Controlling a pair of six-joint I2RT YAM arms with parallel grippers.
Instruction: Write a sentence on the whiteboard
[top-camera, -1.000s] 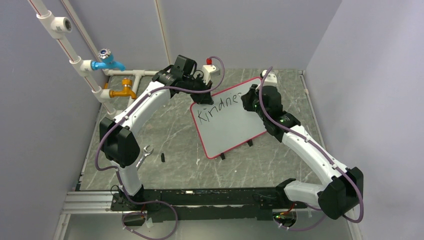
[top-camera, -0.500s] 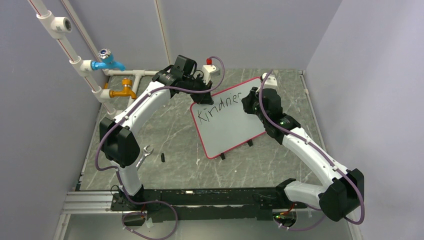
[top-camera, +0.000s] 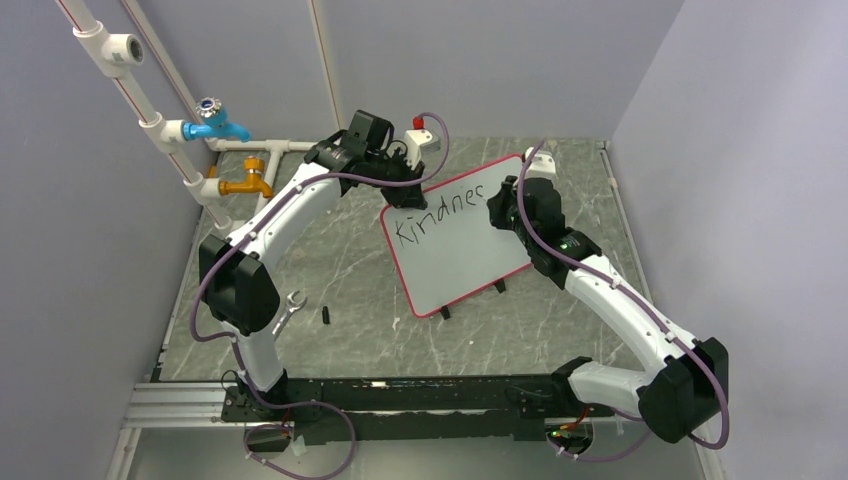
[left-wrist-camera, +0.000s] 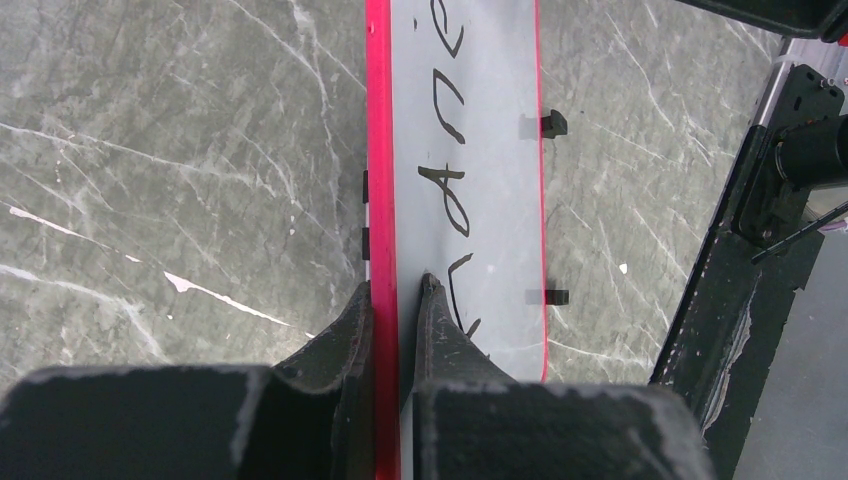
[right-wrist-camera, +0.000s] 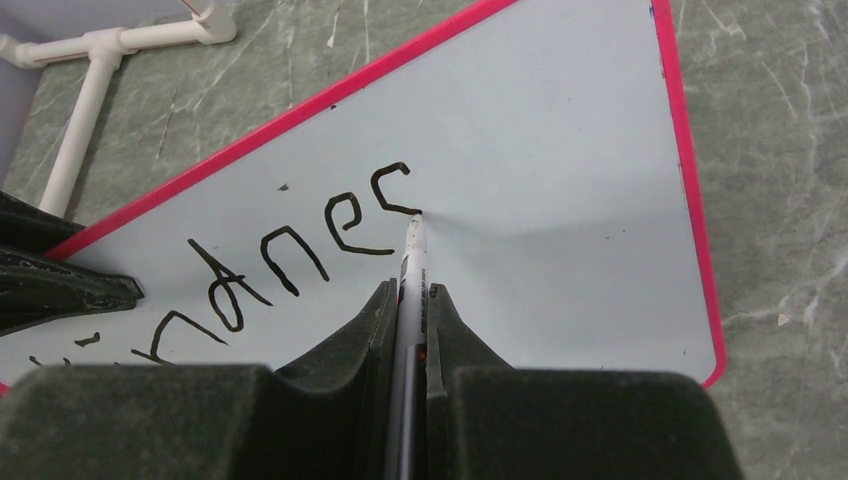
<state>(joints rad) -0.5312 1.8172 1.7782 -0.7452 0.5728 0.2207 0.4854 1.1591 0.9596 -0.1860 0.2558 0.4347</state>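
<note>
The whiteboard (top-camera: 462, 262), white with a red rim, stands tilted at the table's middle. Black letters of the sentence (top-camera: 438, 213) run along its top and read "Kindne" plus a partly drawn curved letter (right-wrist-camera: 388, 190). My left gripper (top-camera: 398, 187) is shut on the board's top left rim (left-wrist-camera: 378, 150), one finger on each face. My right gripper (right-wrist-camera: 410, 290) is shut on a white marker (right-wrist-camera: 412, 252), whose tip touches the board (right-wrist-camera: 560, 150) at the end of the last stroke. In the top view the right gripper (top-camera: 503, 207) hides that spot.
White pipes with a blue tap (top-camera: 214, 122) and a yellow tap (top-camera: 247, 185) stand at the back left. A wrench (top-camera: 291, 307) and a small black piece (top-camera: 326, 313) lie left of the board. The white piece with a red top (top-camera: 424, 135) at the left gripper is its own camera mount. Walls enclose the table.
The right gripper has shifted slightly right along the board with the marker, and a new curved stroke has appeared after "Kindne". The left arm and the board have not moved.
</note>
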